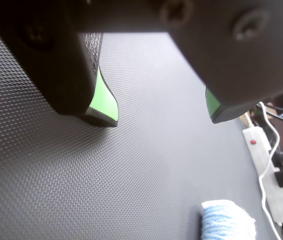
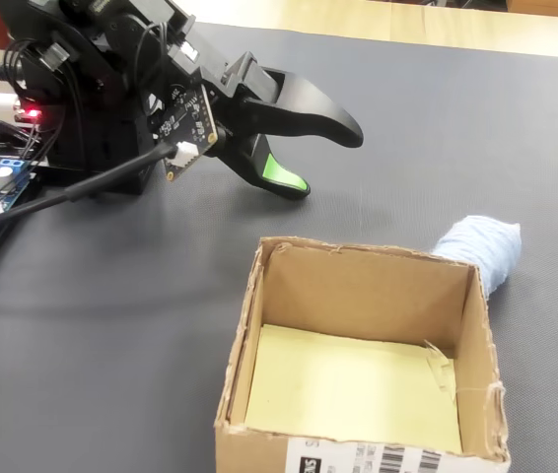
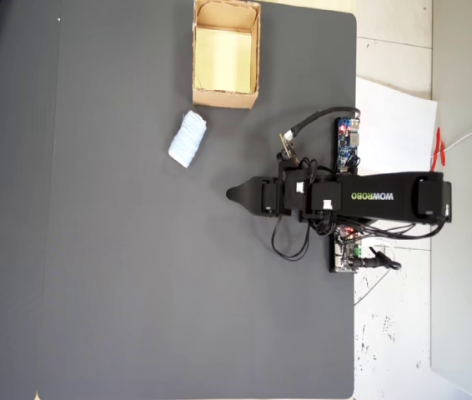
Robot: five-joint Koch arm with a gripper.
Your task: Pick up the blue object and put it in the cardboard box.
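The blue object (image 3: 188, 138), a pale blue-and-white ribbed roll, lies on the dark mat just beside the cardboard box (image 3: 225, 98), off one of its corners. In the fixed view the blue object (image 2: 481, 246) shows behind the far right corner of the box (image 2: 358, 258), whose pale yellow floor holds nothing. My gripper (image 2: 323, 160) hangs low over the mat, a short way from both, open with nothing between its green-padded fingers. In the wrist view the gripper (image 1: 160, 116) frames bare mat, and the blue object (image 1: 226, 220) sits at the bottom right, outside the jaws.
The arm's base (image 3: 386, 198) stands at the mat's right edge in the overhead view, with circuit boards (image 3: 348, 143) and loose cables beside it. A white power strip (image 1: 261, 150) with cords lies past the mat's edge. White paper (image 3: 394, 117) lies off the mat.
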